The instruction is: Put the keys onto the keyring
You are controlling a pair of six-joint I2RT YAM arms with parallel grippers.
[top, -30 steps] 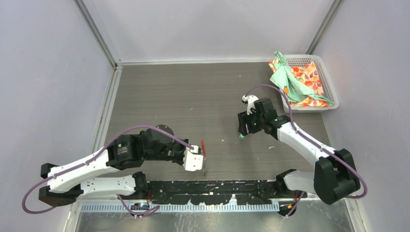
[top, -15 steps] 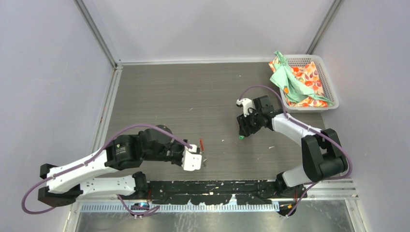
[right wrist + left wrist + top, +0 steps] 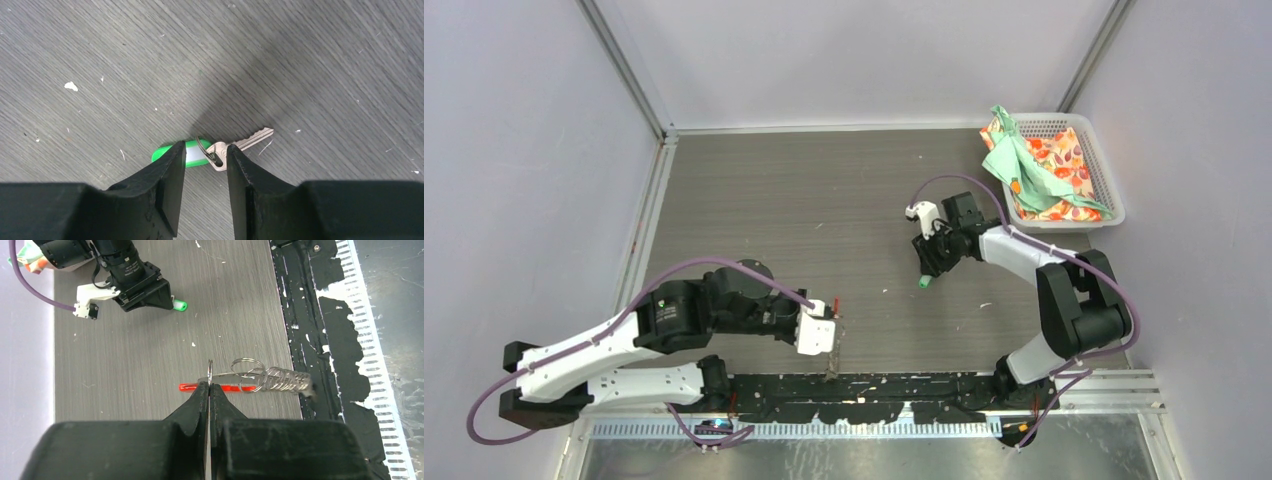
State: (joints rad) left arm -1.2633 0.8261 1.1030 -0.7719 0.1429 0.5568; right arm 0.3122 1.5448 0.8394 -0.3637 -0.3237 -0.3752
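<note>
Key (image 3: 235,145) tiny, light, likely slippery; grab green tag (image 3: 194,154). Right gripper (image 3: 205,148) jaws apart astride tag. Left gripper (image 3: 209,386) clamped on keyring (image 3: 277,380).

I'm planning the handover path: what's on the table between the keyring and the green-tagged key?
Only bare table with a few white specks lies between the keyring and the green-tagged key; the left wrist view shows the whole stretch.
</note>
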